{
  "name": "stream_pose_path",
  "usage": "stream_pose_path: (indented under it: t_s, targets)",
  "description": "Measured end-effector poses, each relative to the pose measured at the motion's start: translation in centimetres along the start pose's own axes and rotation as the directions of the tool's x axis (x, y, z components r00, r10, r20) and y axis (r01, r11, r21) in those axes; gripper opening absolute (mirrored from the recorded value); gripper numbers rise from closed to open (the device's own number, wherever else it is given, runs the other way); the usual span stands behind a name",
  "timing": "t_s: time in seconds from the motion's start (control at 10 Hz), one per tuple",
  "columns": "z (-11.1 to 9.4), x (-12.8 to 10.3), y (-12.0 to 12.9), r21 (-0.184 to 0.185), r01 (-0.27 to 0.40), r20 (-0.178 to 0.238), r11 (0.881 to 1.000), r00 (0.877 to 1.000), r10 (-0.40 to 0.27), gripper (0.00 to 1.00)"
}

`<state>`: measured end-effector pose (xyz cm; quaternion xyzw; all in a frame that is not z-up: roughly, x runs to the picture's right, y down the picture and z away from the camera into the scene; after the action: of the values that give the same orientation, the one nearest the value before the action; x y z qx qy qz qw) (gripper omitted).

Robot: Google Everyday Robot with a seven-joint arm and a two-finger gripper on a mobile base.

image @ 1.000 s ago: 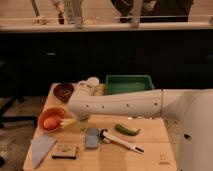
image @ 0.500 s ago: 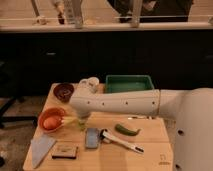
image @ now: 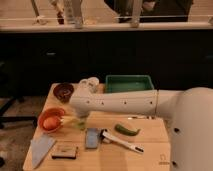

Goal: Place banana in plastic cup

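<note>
**Claw low at the left of the tabletop, over the small cup**

The white robot arm (image: pixel 125 102) reaches from the right across the light wooden tabletop (image: pixel 150 150) and bends down at its elbow near the left side. The claw (image: pixel 79 119) hangs just below that bend, its fingers pressed together; whether anything is pinched between them cannot be told. Directly under it stands the small translucent yellow-green plastic cup (image: pixel 81 124), partly hidden by the arm. A pale yellow, elongated shape, apparently the toy banana (image: pixel 69 120), lies just left of the cup, reaching toward the round orange bowl (image: pixel 50 120).

Behind the arm sit a dark brown bowl (image: pixel 63 91), a white cup (image: pixel 91 82) and a green rectangular tray (image: pixel 129 83). Nearer the front edge lie a curved green pepper (image: pixel 127 130), a white-handled brush (image: pixel 120 141), a small blue-grey rectangular block (image: pixel 92 137), a flat brown rectangular piece (image: pixel 65 151) and a pale grey-blue folded cloth (image: pixel 41 148).
</note>
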<state>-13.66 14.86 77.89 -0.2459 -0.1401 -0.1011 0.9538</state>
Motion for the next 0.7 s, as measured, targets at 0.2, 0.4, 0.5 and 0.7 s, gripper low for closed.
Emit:
stream_pose_path:
  t_s: [0.2, 0.4, 0.5, 0.7]
  targets:
    - [0.02, -0.03, 0.0, 0.0, 0.001, 0.0, 1.0, 1.0, -0.001, 0.04]
    - [0.02, -0.09, -0.01, 0.0, 0.001, 0.001, 1.0, 1.0, -0.001, 0.04]
    - [0.02, -0.08, 0.0, 0.0, 0.001, 0.001, 1.0, 1.0, -0.001, 0.01]
    - [0.02, -0.07, 0.0, 0.0, 0.001, 0.001, 1.0, 1.0, -0.001, 0.01]
